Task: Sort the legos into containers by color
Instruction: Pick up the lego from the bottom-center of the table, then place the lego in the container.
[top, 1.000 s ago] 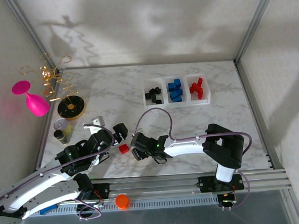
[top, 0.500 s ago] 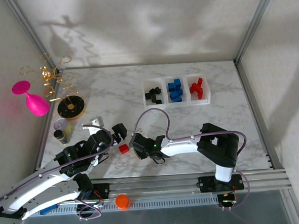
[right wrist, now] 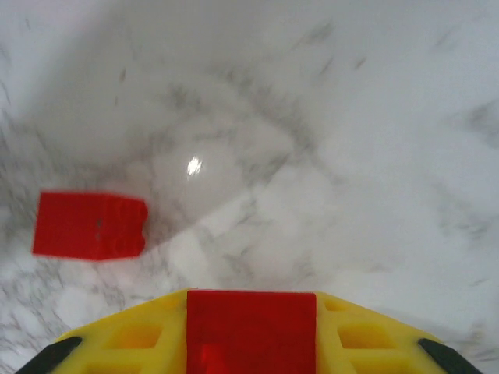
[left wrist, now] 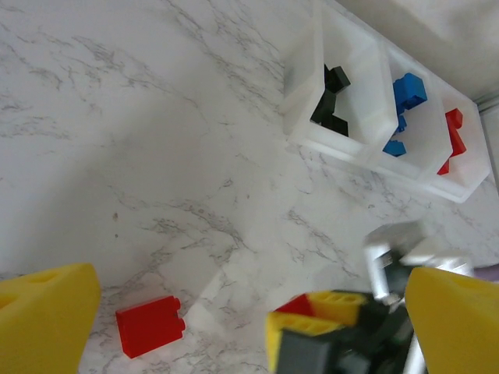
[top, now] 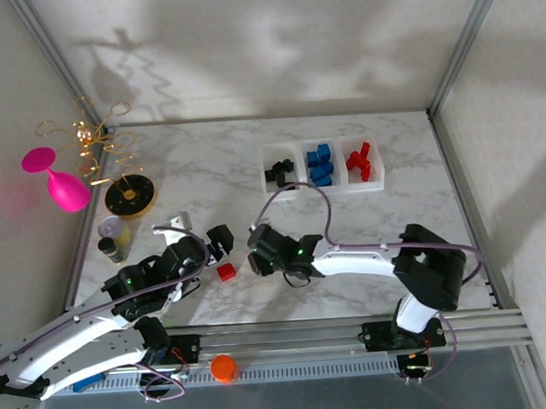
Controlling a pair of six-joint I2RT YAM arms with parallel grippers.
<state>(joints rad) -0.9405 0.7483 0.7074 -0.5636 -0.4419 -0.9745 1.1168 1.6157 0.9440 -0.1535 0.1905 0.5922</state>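
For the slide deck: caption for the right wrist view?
Right tool grips one red brick; a second red brick lies loose on the marble table.

glossy marble-look table [left wrist: 117, 140], translucent plastic containers [left wrist: 300, 105], smooth plastic legos [left wrist: 150, 326]

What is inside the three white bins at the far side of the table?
The left bin holds black bricks, the middle bin blue bricks, the right bin red bricks. They lie piled, so any brick underneath is covered and cannot be counted.
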